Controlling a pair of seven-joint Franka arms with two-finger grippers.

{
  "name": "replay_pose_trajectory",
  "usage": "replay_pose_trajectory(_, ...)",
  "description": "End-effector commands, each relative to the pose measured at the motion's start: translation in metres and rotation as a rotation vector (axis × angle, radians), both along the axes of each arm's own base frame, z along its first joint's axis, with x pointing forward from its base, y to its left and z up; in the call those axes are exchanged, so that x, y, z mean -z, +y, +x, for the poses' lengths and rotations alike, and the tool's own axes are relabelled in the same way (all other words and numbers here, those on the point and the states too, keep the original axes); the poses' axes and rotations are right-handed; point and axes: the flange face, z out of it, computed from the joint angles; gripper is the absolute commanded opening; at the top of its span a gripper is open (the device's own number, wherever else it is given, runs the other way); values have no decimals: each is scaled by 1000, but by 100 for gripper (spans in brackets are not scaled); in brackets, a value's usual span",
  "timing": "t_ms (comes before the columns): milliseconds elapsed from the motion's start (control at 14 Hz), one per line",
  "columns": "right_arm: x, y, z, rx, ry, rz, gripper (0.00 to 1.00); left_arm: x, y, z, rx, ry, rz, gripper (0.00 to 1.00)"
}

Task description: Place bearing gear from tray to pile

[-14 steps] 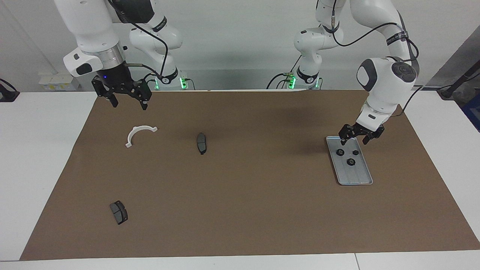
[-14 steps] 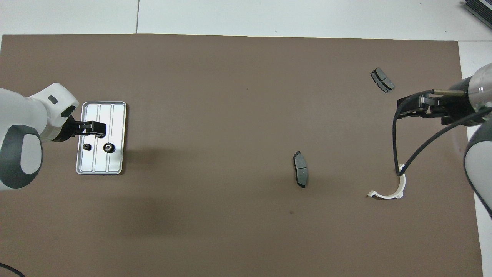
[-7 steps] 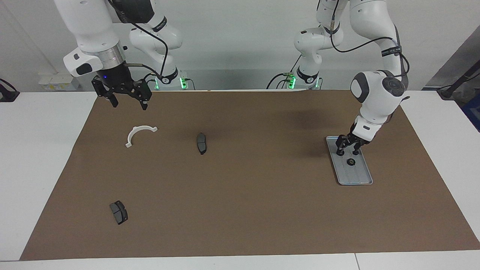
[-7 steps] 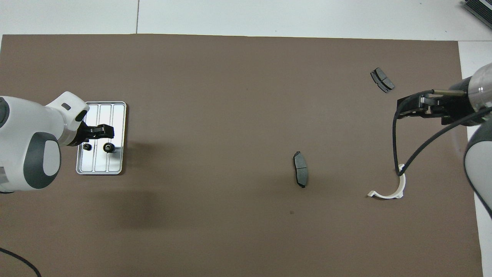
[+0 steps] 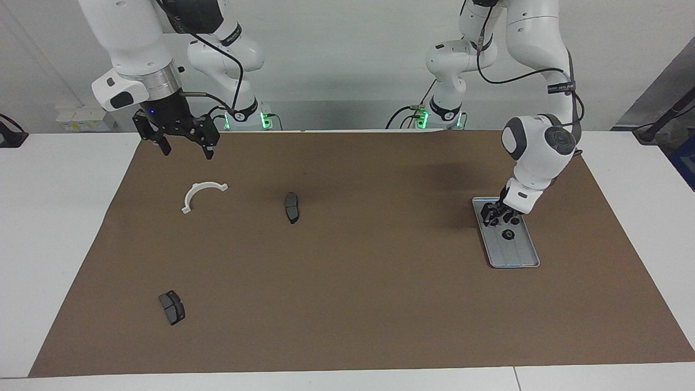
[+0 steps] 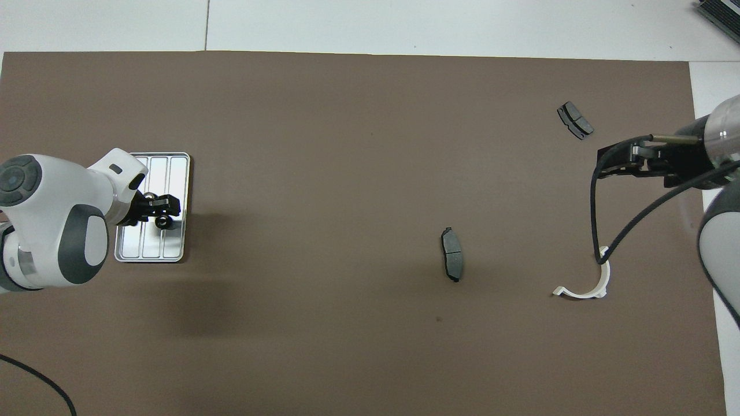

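Note:
The silver tray (image 5: 516, 254) lies at the left arm's end of the brown mat; it also shows in the overhead view (image 6: 173, 173). Three small black bearing gears sit in it; one (image 5: 509, 234) stands free and one (image 6: 163, 221) sits at the gripper's tips. My left gripper (image 5: 499, 216) is open and low in the tray's end nearer the robots, among the other two gears; it also shows in the overhead view (image 6: 166, 207). My right gripper (image 5: 187, 149) is open and waits in the air beside the white half-ring bracket (image 5: 191, 194).
The pile's parts lie spread at the right arm's end: the bracket (image 6: 585, 293), one brake pad (image 5: 292, 207) toward the middle, and another brake pad (image 5: 172, 307) farther from the robots. The brown mat (image 5: 380, 282) covers the white table.
My left gripper has come down from above the tray's near rim into the tray, among the gears. The right arm and the pile's parts have not moved.

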Motion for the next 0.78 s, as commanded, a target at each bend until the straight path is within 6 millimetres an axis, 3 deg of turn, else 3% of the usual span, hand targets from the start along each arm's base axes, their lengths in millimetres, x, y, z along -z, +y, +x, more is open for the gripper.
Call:
replay_pose_trajectory(0,0,-4,-4,-17,-5,5,100,6,1,-9,-26,-3,8,64)
replay_pose_trajectory(712,1,-4,-4,-17,-2,4,100,8,2,-11,-28,9,8,24)
